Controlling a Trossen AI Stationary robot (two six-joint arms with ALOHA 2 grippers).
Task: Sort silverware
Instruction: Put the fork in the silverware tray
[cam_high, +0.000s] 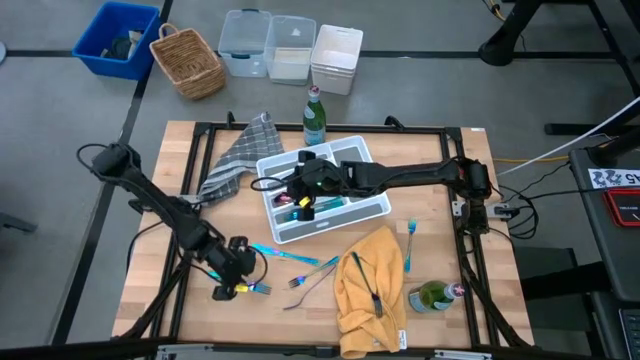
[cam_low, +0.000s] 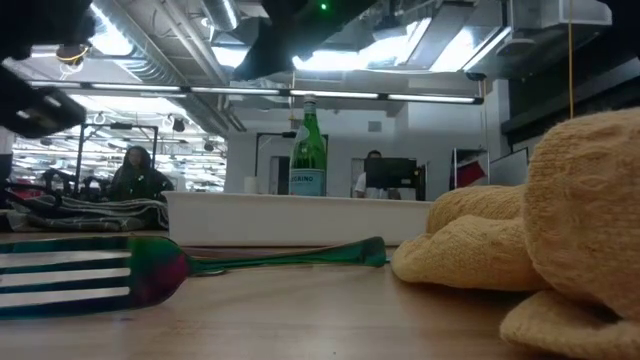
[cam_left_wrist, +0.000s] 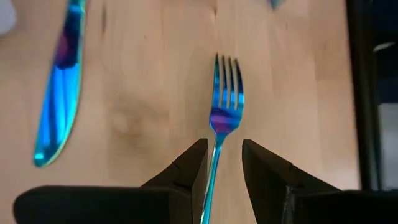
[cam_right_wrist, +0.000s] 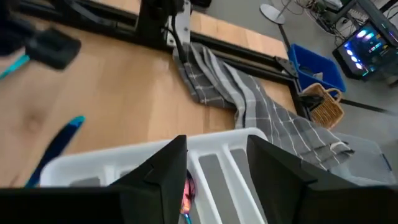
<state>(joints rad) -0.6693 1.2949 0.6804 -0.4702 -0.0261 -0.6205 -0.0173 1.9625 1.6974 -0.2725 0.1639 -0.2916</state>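
While the wooden table (cam_high: 180, 210) fills the high view, grey floor surrounds it, with a blue bin (cam_high: 116, 38), a wicker basket (cam_high: 187, 63) and clear tubs (cam_high: 290, 47) beyond its far edge. On the table: grey checked cloth (cam_high: 237, 153), green bottle (cam_high: 315, 115), yellow towel (cam_high: 370, 288), white divided tray (cam_high: 372, 207). Right gripper (cam_high: 303, 196) hangs over the tray, which holds a few pieces. Left gripper (cam_high: 243, 287) is at the near left by a blue fork (cam_high: 258, 288); a blue knife (cam_high: 283, 255) and more forks (cam_high: 310, 281) lie beside.

Low view: a fork (cam_low: 130, 272) close up, towel at right, office room and seated people behind.

Left wrist view: fingers (cam_left_wrist: 193, 167) apart, straddling the fork handle, not clamped.

Right wrist view: fingers (cam_right_wrist: 168, 163) apart above tray compartments; a pinkish piece (cam_right_wrist: 186, 193) lies in one.
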